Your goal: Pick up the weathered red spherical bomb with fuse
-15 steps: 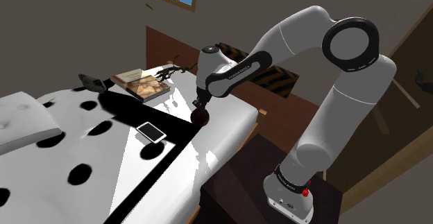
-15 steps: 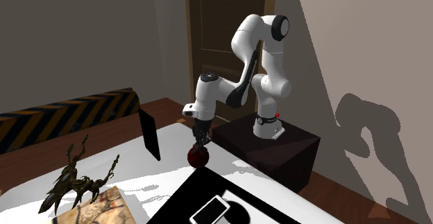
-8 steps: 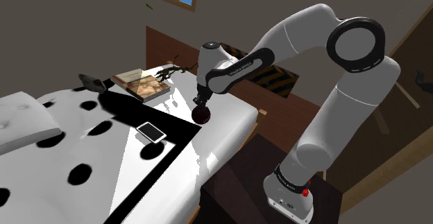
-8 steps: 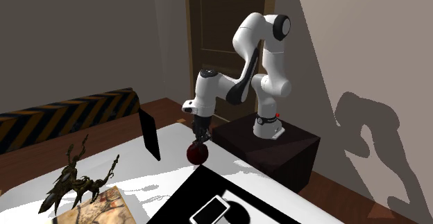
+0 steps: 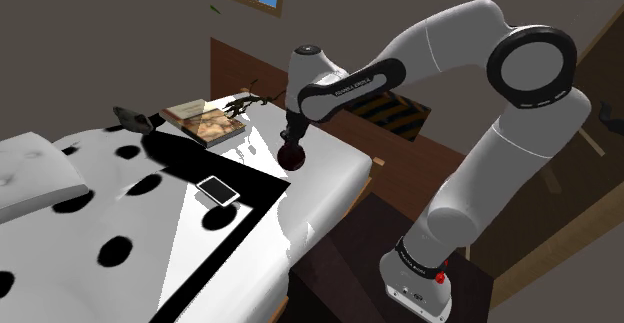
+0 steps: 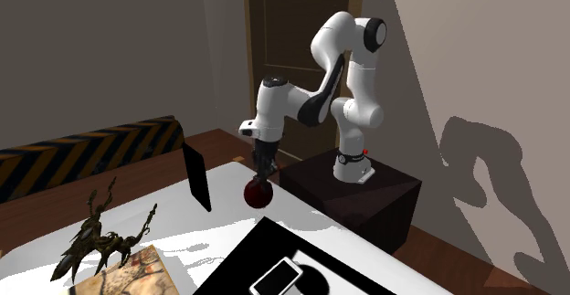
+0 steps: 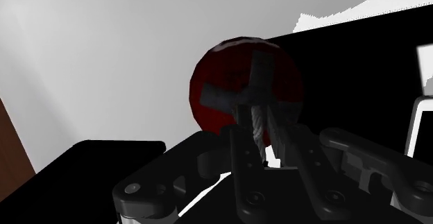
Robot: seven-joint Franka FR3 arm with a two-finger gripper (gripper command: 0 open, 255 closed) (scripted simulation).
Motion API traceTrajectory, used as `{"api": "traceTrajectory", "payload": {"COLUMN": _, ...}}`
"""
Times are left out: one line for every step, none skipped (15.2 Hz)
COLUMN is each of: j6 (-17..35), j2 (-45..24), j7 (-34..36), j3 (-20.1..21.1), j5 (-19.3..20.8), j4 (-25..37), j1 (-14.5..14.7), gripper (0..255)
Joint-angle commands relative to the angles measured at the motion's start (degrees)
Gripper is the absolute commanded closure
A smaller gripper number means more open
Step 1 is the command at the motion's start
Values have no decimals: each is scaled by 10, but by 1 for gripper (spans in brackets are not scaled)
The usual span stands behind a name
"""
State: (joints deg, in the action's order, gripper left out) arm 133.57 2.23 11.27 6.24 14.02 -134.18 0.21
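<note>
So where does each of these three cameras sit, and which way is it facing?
Shoulder view: beside and behind the dark box stand, looking down over the white black-spotted bed; the white arm shows, jaws shut on the dark red round bomb.
Second exterior view: over the bed, facing back at the arm, stand and brown door.
Wrist view: on the hand, looking along the black jaws clasping the bomb's grey fuse.
Both outer views share the bomb, bed and white phone.

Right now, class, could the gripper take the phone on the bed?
Probably not: the gripper is shut on the red bomb, so it is full, though nothing stands between it and the phone.
</note>
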Motion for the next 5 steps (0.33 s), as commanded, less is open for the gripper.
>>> {"api": "traceTrajectory", "payload": {"j6": -16, "j2": 11, "j7": -7, "j3": 0, "j5": -5, "j4": 6, "j1": 0, "gripper": 255}}
{"api": "traceTrajectory", "payload": {"j6": -23, "j2": 15, "j7": -9, "j3": 0, "j5": -8, "j4": 10, "j1": 1, "gripper": 255}}
{"api": "traceTrajectory", "payload": {"j6": -31, "j2": 20, "j7": -12, "j3": 0, "j5": -10, "j4": 13, "j1": 1, "gripper": 255}}
{"api": "traceTrajectory", "payload": {"j6": -32, "j2": 20, "j7": -12, "j3": 0, "j5": -10, "j4": 13, "j1": 1, "gripper": 255}}
{"api": "traceTrajectory", "payload": {"j6": -32, "j2": 20, "j7": -12, "j3": 0, "j5": -10, "j4": 13, "j1": 1, "gripper": 255}}
